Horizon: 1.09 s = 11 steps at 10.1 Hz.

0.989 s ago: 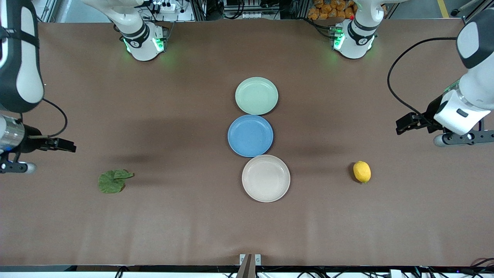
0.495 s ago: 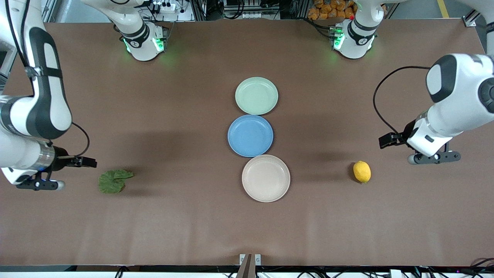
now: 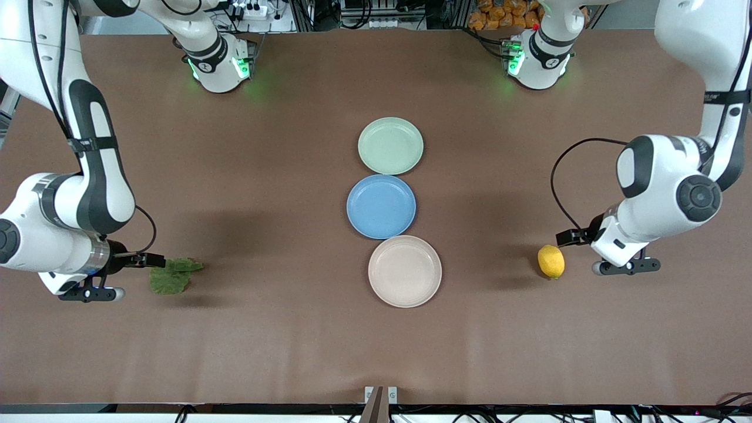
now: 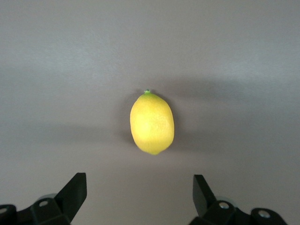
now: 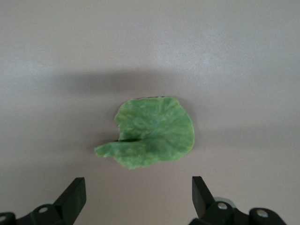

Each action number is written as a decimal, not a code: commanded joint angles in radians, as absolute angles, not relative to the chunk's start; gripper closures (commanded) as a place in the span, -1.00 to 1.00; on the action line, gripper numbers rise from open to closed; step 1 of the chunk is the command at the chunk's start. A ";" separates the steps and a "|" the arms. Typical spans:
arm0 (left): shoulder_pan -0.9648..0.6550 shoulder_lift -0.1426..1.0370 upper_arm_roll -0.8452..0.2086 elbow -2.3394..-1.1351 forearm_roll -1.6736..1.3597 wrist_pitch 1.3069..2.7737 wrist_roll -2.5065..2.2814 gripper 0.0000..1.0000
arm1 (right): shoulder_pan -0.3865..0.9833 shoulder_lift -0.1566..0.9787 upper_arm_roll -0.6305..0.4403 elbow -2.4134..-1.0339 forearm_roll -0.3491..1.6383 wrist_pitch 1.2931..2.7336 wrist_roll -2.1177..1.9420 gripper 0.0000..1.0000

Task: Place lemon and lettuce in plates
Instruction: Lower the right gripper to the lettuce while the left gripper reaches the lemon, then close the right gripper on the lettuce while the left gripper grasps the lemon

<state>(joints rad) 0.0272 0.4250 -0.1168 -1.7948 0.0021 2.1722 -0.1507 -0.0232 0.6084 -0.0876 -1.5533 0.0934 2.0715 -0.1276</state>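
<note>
The lemon (image 3: 551,261) (image 4: 151,123) lies on the brown table toward the left arm's end. My left gripper (image 4: 139,180) hangs open over the table just beside it, with nothing between its fingers. The lettuce (image 3: 170,276) (image 5: 151,132), a crinkled green leaf, lies flat toward the right arm's end. My right gripper (image 5: 138,183) is open and empty over the table next to the leaf. Two plates sit in the table's middle, both empty: a pale green one (image 3: 390,145) and a beige-pink one (image 3: 405,271), the latter nearer to the front camera.
A blue plate (image 3: 381,206) sits between the two plates and touches both, so the three form a line down the middle. The arms' bases (image 3: 218,61) (image 3: 537,56) stand at the table's edge farthest from the front camera.
Both arms have swung in from the table's ends and come lower. The left gripper has closed in on the lemon, the right gripper on the lettuce. No object has moved.
</note>
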 commanded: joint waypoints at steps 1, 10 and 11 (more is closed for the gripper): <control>0.028 0.478 -0.115 -1.790 0.005 2.247 -0.127 -1.00 | -0.044 0.667 -0.084 -1.529 0.115 2.127 -0.170 -1.00; 0.025 0.635 -0.115 -1.836 0.018 2.523 -0.129 -1.00 | -0.086 0.753 -0.086 -1.539 0.284 2.183 -0.364 -1.00; 0.026 0.650 -0.115 -1.845 0.044 2.552 -0.129 -1.00 | -0.100 0.755 -0.087 -1.537 0.279 2.183 -0.402 -1.00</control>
<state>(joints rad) 0.0258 0.6418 -0.1161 -1.8218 0.0138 2.5020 -0.1472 -0.0788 0.7428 -0.0891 -1.5535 0.2634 2.1819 -0.3494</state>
